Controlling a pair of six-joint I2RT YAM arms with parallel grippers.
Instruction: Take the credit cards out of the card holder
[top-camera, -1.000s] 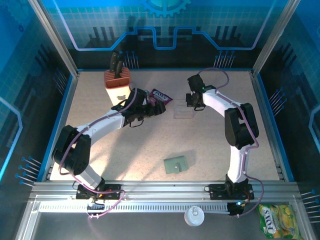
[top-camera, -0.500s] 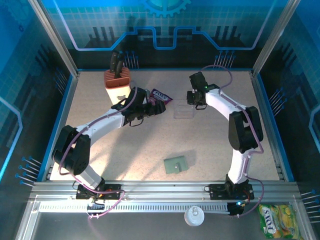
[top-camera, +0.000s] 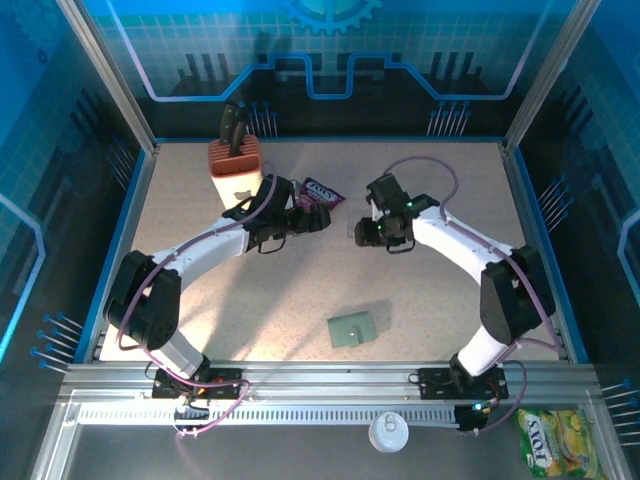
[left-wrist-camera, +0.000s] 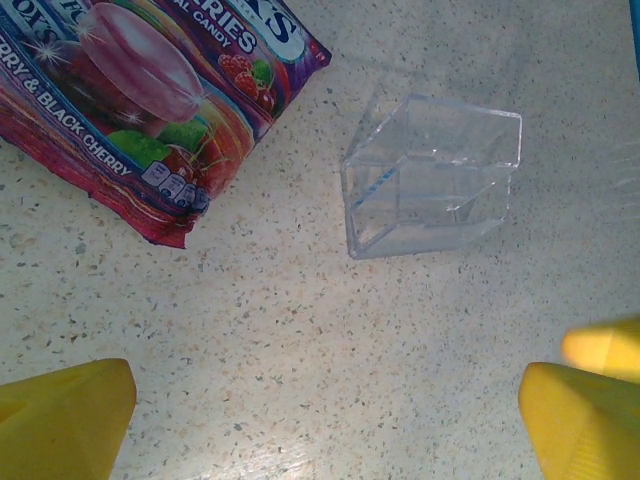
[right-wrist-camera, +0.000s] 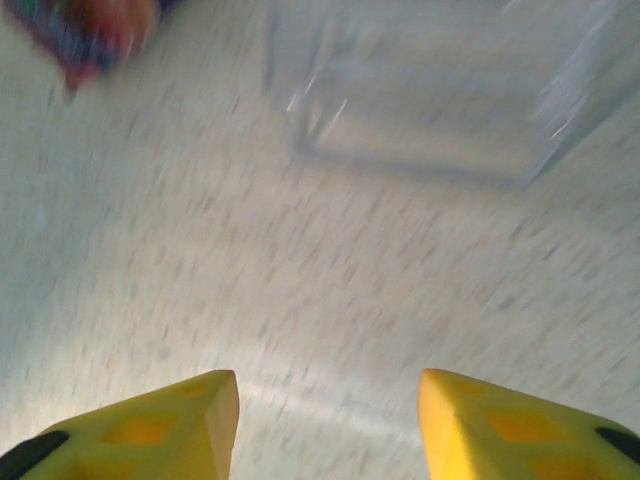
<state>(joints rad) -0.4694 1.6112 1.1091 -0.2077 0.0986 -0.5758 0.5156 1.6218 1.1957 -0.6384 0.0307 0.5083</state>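
- The card holder (top-camera: 352, 328) lies flat on the desk (top-camera: 250, 300), near the front, well apart from both claws.
- The left claw (left-wrist-camera: 320, 420) hangs open beside a snack packet.
- The right claw (right-wrist-camera: 330, 410) is open and empty too, so it looks free to grab.

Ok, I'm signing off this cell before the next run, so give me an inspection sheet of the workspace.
Surface: speckled table, no spill seen.
Job's things: card holder lies flat near the front, apart from both claws.
Clutter: snack packet, clear plastic box, knife block.
Grippers: left claw open; right claw open, its view blurred.
Cables: purple cable along each arm, no snag seen.
Surroundings: white lid and yellow packet on the front ledge.
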